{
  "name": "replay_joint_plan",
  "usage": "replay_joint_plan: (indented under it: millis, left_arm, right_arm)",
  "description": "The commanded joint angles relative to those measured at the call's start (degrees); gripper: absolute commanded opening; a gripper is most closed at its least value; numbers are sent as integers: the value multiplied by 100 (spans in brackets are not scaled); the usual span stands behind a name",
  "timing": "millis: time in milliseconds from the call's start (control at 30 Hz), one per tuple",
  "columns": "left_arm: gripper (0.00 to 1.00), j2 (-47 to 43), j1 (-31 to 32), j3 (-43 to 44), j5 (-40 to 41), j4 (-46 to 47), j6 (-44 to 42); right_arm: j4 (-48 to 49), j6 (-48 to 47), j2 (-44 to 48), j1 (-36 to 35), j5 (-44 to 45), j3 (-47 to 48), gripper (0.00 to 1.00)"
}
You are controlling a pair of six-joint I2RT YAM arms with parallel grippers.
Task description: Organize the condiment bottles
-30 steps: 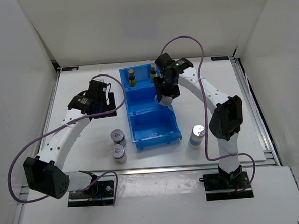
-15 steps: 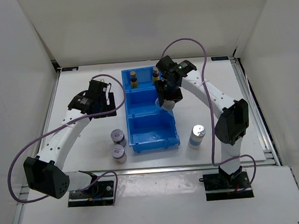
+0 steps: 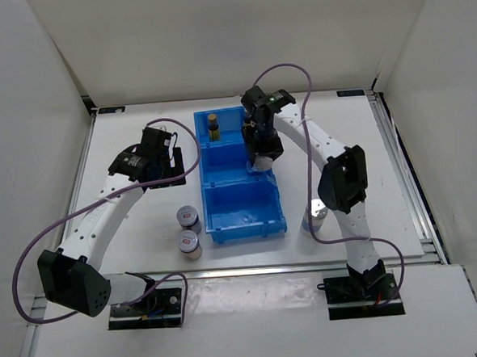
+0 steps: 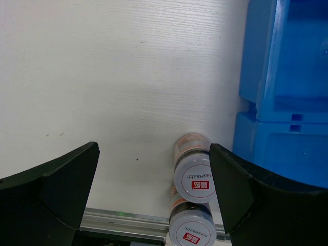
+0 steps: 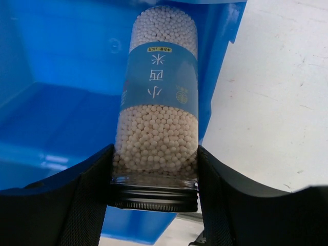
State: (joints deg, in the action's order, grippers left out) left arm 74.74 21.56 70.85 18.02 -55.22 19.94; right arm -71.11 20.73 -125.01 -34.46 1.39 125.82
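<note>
My right gripper [image 3: 261,154] is shut on a tall cylinder bottle [image 5: 159,113] of white beads with a blue label, gripped just below its dark cap. It hangs over the right wall of the blue bin [image 3: 224,204], at the middle compartment. The second tall silver-lidded cylinder [image 3: 311,217] stands on the table right of the bin, partly behind my right arm. One amber bottle [image 3: 212,125] stands in the far compartment; the other is hidden by my arm. Two short red-marked jars [image 3: 189,218] [image 3: 187,244] stand left of the bin, also in the left wrist view [image 4: 197,177] [image 4: 190,230]. My left gripper [image 3: 167,163] is open and empty above the table.
The bin's side wall [image 4: 287,77] fills the right of the left wrist view. The near compartment [image 3: 244,202] holds nothing. A metal rail [image 3: 408,176] runs along the table's right edge, and white walls close in the back and sides.
My right gripper has lowered the tall bottle a little, towards the bin's middle compartment. Its elbow swung left and now partly covers the other cylinder. The left arm has not moved.
</note>
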Motion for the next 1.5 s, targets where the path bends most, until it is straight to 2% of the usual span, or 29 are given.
replay_joint_plan:
  millis: [0, 233, 467, 1000, 1133, 1367, 1467]
  left_arm:
    - [100, -21, -20, 96, 88, 73, -34]
    - [100, 32, -20, 96, 88, 73, -34]
    - [100, 32, -20, 96, 88, 73, -87]
    - [100, 32, -20, 96, 88, 73, -87]
    - [100, 32, -20, 96, 88, 73, -87]
    - [100, 32, -20, 96, 88, 73, -87]
    - [100, 32, -20, 96, 88, 73, -87]
  right_arm:
    - [-306, -78, -66, 88, 124, 425, 13]
    - [-307, -183, -313, 150, 117, 627, 19]
    - [-254, -244, -533, 255, 11, 926, 44]
    - [-149, -245, -700, 255, 134, 1137, 67]
    - [35, -245, -700, 255, 256, 1191, 79]
    - [290, -192, -314, 255, 449, 1191, 87]
    - [580, -192, 46, 255, 652, 884, 88]
